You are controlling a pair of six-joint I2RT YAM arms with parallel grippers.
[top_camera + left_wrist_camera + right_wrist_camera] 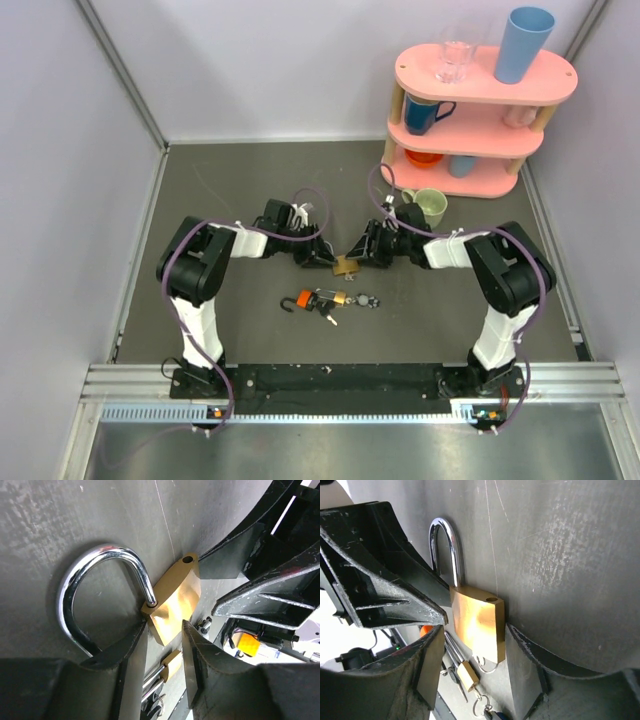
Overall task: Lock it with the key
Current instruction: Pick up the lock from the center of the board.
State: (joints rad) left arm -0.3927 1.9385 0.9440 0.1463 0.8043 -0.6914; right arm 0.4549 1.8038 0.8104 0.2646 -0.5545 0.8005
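Note:
A large brass padlock (345, 266) lies on the table between my two grippers, its silver shackle (95, 575) swung open and one shackle hole bare. My left gripper (164, 630) is open, with the body's lower corner (175, 600) between its fingertips. My right gripper (475, 635) is open around the brass body (477, 622); its right finger (525, 665) touches the body's edge and the left finger stands apart. A wire ring (487, 666) hangs under the body. The key is at the body's underside, with this ring. A small bunch (327, 313) of other keys is by the orange-and-black padlock (305, 299); no gripper touches it.
A tiny brass padlock (339, 297) with a long thin shackle and a round ring (365, 299) lie by the bunch, nearer the arm bases. A pink shelf (480, 110) with cups stands at the back right, a pale green mug (431, 206) at its foot.

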